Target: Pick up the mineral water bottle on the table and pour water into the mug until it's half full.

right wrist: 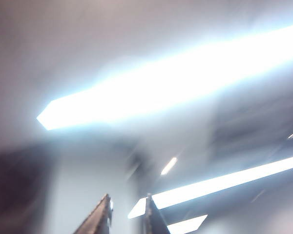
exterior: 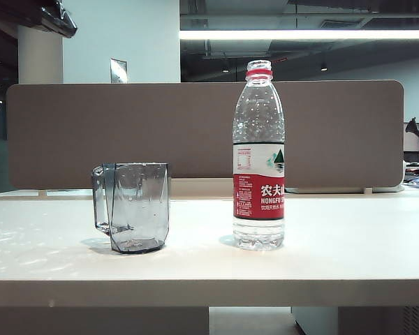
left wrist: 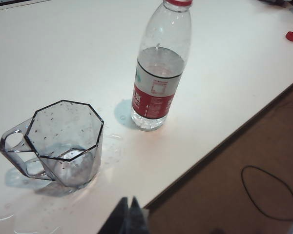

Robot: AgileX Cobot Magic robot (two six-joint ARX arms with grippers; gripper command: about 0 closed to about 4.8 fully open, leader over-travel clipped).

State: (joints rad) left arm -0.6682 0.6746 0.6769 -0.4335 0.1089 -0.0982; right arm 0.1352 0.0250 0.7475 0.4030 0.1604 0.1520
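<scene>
Looking at exterior view, you get mineral water bottle [exterior: 258, 157] upright, uncapped, on table [exterior: 349, 244]; mug [exterior: 131, 206] stands apart on its left, handle pointing away from bottle. Left gripper shows at top-left corner here. Left wrist view: you see left gripper [left wrist: 128, 217] fingertips pressed together, holding nothing, above table's near edge, near mug [left wrist: 58, 144]; bottle [left wrist: 158, 68] partly filled with water [left wrist: 158, 61]; red cap [left wrist: 292, 35] lies well off. Right wrist view: blurred, right gripper [right wrist: 126, 217] aimed at ceiling lights [right wrist: 176, 92], jaws slightly apart, empty.
</scene>
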